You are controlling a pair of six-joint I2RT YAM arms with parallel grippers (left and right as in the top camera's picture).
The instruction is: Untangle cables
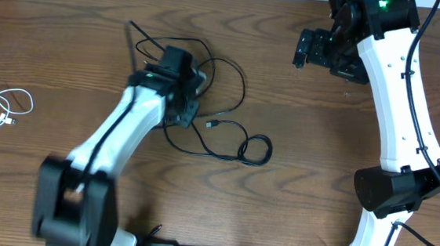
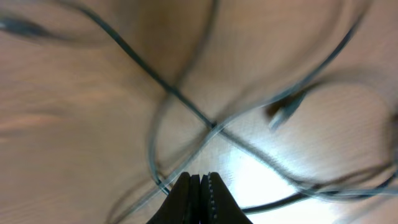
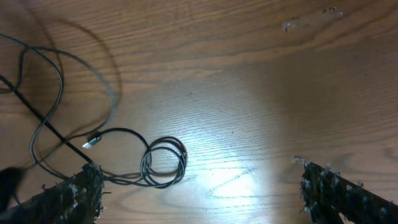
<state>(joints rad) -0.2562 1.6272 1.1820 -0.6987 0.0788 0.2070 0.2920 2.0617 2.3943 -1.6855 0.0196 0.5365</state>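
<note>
Overhead view: the black cables (image 1: pixel 212 126) sit in a loose tangle around the middle of the table (image 1: pixel 317 186), toward the far side, with a small coil (image 1: pixel 254 151) at the tangle's right end. The white cable (image 1: pixel 1 110) lies on its own in a loose loop way over at the left edge, well apart from the black ones.

The left arm is right on top of the tangle. On its wrist cam the left gripper (image 2: pixel 200 182) has its tips pressed together. Black strands cross just beyond it and one runs right beside the tips, but I can't tell if anything is pinched. A plug end (image 2: pixel 283 112) lies off to the right, blurry.

The right gripper (image 3: pixel 199 171) is spread wide with nothing in it, hovering over bare wood at the far right.
</note>
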